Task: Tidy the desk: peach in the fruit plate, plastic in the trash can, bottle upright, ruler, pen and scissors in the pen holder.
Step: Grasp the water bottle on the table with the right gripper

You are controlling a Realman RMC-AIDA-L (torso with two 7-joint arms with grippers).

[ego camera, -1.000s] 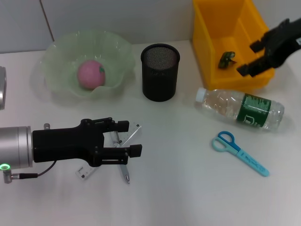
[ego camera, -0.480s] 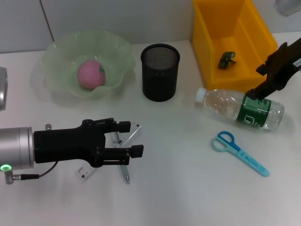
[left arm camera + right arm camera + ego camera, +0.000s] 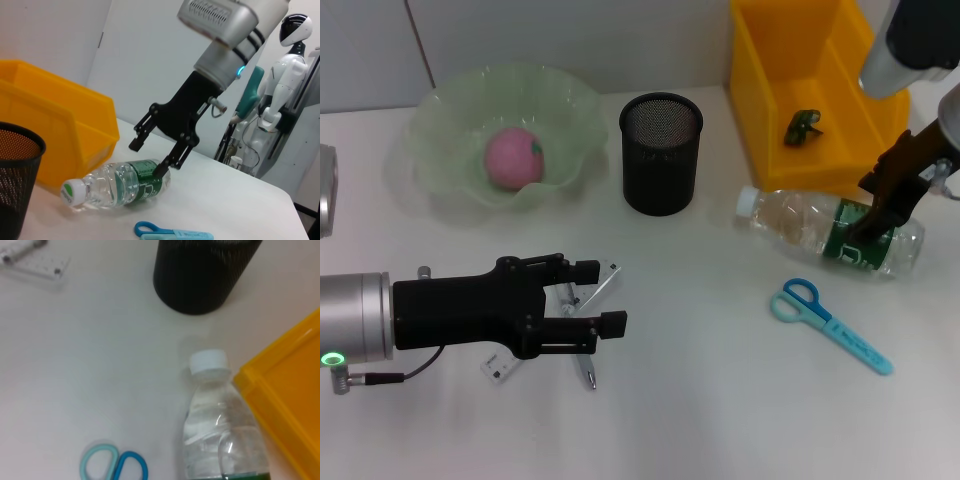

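Spread fingers of the right gripper [image 3: 880, 213] have dropped from over the yellow bin [image 3: 760, 90] to just above the lying bottle [image 3: 800, 225], near its green label; righting it looks next. Left gripper [image 3: 602, 296], fingers apart, hovers over pen [image 3: 586, 370] and ruler [image 3: 500, 366].

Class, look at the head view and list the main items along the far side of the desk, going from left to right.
Fruit plate holding the peach → pen holder → yellow trash can → right claw, open, at the lying bottle.
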